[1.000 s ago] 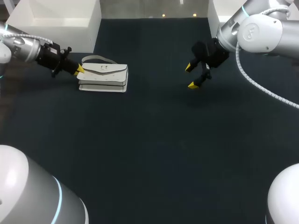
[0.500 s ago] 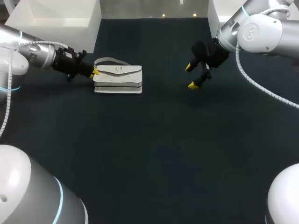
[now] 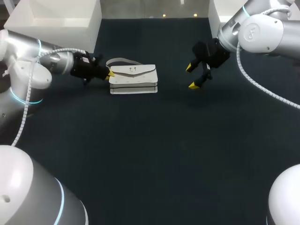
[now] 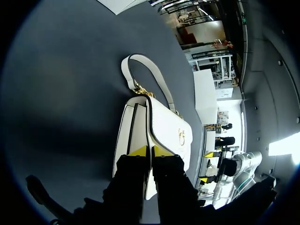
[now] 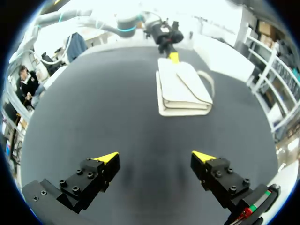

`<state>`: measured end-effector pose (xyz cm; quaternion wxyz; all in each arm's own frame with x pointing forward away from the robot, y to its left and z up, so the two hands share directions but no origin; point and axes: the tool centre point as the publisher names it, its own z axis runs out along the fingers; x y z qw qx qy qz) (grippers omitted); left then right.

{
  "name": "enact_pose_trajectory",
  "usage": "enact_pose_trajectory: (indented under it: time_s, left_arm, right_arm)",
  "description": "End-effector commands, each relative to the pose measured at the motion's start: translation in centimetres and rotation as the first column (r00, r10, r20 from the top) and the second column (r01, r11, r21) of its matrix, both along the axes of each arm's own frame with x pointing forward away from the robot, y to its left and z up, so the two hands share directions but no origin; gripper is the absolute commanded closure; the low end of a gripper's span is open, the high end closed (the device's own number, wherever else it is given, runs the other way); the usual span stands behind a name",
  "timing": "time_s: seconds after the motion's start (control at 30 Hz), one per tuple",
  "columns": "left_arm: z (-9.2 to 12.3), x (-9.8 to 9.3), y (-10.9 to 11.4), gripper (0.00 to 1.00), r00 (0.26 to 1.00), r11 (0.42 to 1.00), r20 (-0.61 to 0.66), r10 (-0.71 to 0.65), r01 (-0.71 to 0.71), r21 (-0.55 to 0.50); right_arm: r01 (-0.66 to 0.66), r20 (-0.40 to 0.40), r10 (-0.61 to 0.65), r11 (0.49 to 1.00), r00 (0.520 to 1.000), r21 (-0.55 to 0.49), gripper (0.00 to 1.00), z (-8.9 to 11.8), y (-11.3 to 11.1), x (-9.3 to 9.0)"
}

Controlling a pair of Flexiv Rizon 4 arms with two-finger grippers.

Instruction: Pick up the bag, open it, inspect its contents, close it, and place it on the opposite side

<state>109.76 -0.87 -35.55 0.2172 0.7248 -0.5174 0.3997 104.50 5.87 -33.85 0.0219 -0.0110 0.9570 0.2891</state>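
The white bag (image 3: pixel 133 78) is lying flat on the dark surface (image 3: pixel 150 154), left of centre toward the far edge, with its handle pointing away from the robot. The left gripper (image 3: pixel 110 74) is pinching the bag's left end, fingers nearly together. The right gripper (image 3: pixel 191 77) is hanging open above the surface, well apart from the bag's right end, and is holding nothing.
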Motion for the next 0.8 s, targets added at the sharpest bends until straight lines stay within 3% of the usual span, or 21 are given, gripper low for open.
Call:
enact_pose_trajectory:
  time_s: [0.03,0.8]
  left_arm:
    - [-0.4,0.0,-1.1,1.0,0.996,0.997,0.049,0.071,-0.071,0.006]
    - [-0.6,0.6,-4.4,1.0,1.0,0.999,0.018,-0.005,0.005,-0.039]
  right_arm:
    - [-0.002,-0.001,0.002,1.0,1.0,0.002,0.0,0.0,0.0,0.1]
    - [-0.002,-0.001,0.002,1.0,1.0,0.002,0.0,0.0,0.0,0.1]
